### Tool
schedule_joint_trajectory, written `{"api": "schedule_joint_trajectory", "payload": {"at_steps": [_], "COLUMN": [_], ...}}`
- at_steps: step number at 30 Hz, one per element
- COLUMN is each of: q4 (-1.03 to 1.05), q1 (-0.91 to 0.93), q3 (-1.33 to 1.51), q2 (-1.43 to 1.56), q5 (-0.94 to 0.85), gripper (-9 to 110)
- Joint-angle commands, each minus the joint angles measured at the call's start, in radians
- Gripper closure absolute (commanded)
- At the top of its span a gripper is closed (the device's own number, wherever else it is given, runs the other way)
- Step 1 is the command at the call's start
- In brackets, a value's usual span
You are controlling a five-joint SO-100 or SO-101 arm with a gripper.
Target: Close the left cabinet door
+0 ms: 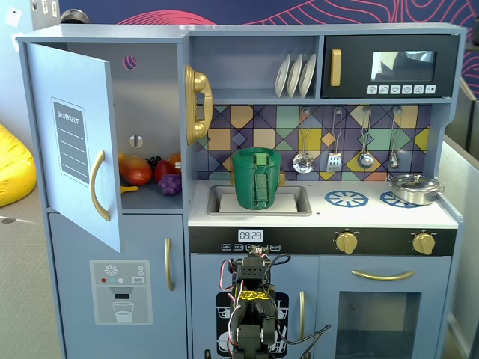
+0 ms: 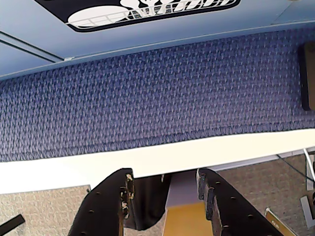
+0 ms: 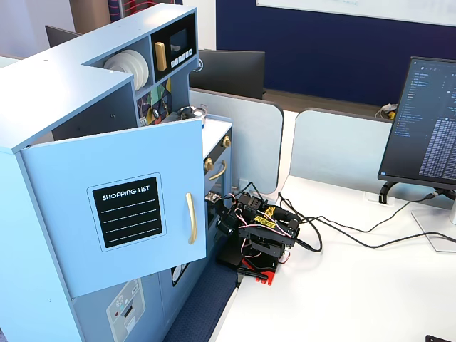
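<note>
Wrist view: jaws (image 2: 165, 189) parted, empty; left cabinet door (image 1: 75, 142) stands open, well apart.

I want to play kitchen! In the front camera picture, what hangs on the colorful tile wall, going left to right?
Ladle → slotted spatula → spoon → another utensil, too small to name.

The white table (image 3: 342, 299) carries the folded robot arm (image 3: 260, 235), a monitor (image 3: 427, 121) and black cables (image 3: 356, 231).
</note>
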Motion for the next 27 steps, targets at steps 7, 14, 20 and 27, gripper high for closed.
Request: {"api": "schedule_joint_trajectory", "payload": {"at_steps": [7, 14, 20, 27], "q4": [0.183, 0.183, 0.055, -0.367], "q1": [0.023, 0.017, -0.36, -0.96], "q3": [-0.005, -0.005, -0.163, -0.436], "q2": [-0.005, -0.006, -0.133, -0.239], "q5": [-0.006, -0.026, 0.021, 0.037], "gripper": [101, 101, 102, 102]}}
